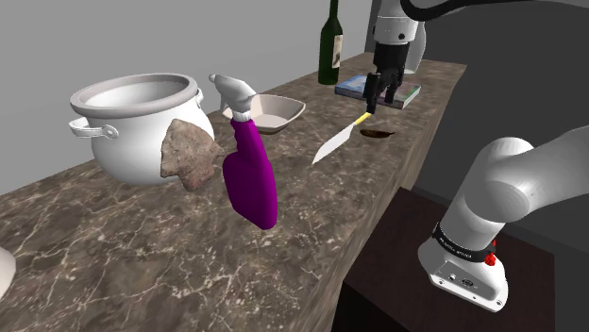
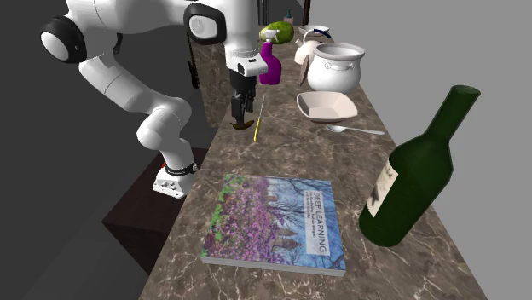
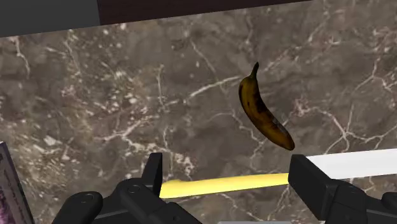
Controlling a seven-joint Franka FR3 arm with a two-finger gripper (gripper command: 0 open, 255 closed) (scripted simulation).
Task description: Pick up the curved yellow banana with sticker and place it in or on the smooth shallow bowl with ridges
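Claw (image 3: 227,167): fingers wide apart, holding nothing, above the knife (image 3: 222,185). Banana (image 3: 264,114): dark brown, on counter (image 3: 95,95) just past fingertips; wrist view shows spotted peel. Bowl (image 1: 274,111): shoulder view, well apart.

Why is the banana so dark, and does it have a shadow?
Wrist view: the banana is brown itself, evenly lit, with no shadow on the marbled counter. Shoulder view: the purple spray bottle shows a soft sheen, no clear shadow. Second exterior view: the green bottle looks lighter along one side.
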